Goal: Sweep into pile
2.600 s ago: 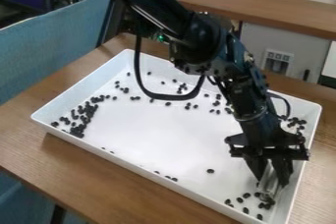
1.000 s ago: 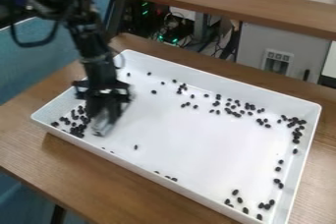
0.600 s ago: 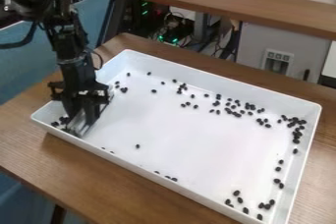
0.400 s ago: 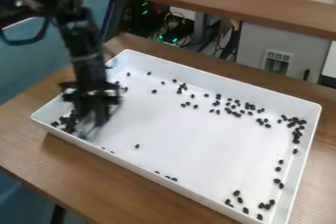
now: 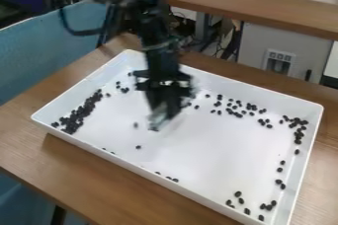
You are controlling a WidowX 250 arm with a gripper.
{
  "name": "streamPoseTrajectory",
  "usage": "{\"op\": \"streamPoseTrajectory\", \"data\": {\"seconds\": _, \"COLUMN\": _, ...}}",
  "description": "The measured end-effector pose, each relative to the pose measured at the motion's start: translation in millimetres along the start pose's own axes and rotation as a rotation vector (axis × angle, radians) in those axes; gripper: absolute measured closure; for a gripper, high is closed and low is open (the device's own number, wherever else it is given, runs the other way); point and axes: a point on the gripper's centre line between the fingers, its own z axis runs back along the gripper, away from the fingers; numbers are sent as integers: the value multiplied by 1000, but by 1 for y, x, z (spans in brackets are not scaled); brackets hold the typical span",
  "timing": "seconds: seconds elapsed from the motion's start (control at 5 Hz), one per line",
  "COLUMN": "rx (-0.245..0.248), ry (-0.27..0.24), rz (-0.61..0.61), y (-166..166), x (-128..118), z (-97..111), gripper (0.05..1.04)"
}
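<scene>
Blurred over the left-middle part of the white tray, my black gripper (image 5: 163, 111) hangs down, shut on a clear scraper (image 5: 156, 122). A dense elongated pile of small dark pieces (image 5: 78, 114) lies along the tray's left end, to the gripper's left. Other dark pieces (image 5: 238, 114) are strewn along the back side, with a cluster at the right end (image 5: 298, 132) and several more in the front right corner (image 5: 247, 211). One piece (image 5: 136, 125) lies just left of the scraper. Part of the tray's back area is hidden behind the gripper.
The tray's raised rim (image 5: 315, 135) runs all round on a wooden table (image 5: 29, 145). Behind it stand a raised wooden shelf (image 5: 264, 9) and a grey box (image 5: 290, 54). A blue panel (image 5: 53, 46) borders the left side.
From the tray's left end, the gripper has moved right with the scraper. The left pieces now form a tighter band. Earlier still, the arm went from the front right corner to the left end.
</scene>
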Motion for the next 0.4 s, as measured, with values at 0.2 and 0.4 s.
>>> {"op": "streamPoseTrajectory", "data": {"seconds": 0.2, "rx": -81, "ry": 4, "rz": -94, "y": -43, "x": 21, "z": -18, "gripper": 703}}
{"op": "streamPoseTrajectory", "data": {"seconds": 0.4, "rx": -146, "ry": 51, "rz": -184, "y": -88, "x": 38, "z": -38, "gripper": 703}}
